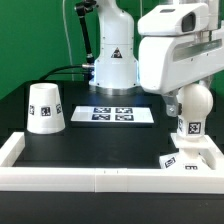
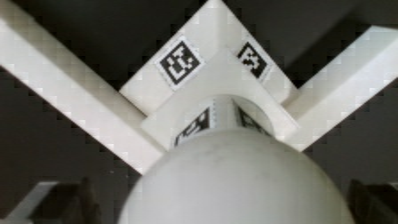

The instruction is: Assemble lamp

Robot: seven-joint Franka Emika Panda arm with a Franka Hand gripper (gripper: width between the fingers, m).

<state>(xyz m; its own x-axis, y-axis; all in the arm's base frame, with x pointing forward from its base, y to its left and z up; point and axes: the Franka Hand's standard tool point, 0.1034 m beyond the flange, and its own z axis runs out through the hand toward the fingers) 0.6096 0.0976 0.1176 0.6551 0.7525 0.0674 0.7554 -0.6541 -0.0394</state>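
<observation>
The lamp's flat square base [image 1: 188, 158] lies in the corner of the white frame on the exterior view's right. The round bulb [image 1: 192, 103] stands upright on it by its tagged stem. My gripper [image 1: 187, 90] hangs right over the bulb and is open. In the wrist view the bulb [image 2: 231, 165] fills the space between my gripper [image 2: 214, 208], with a dark finger [image 2: 43, 200] at each side and a gap to the bulb. The base [image 2: 206, 58] shows beyond it. The tapered shade [image 1: 45, 108] stands alone on the exterior view's left.
A low white frame [image 1: 90, 178] runs along the table's near edge and both sides. The marker board [image 1: 122, 114] lies flat in the middle at the back. The arm's pedestal [image 1: 113, 60] stands behind it.
</observation>
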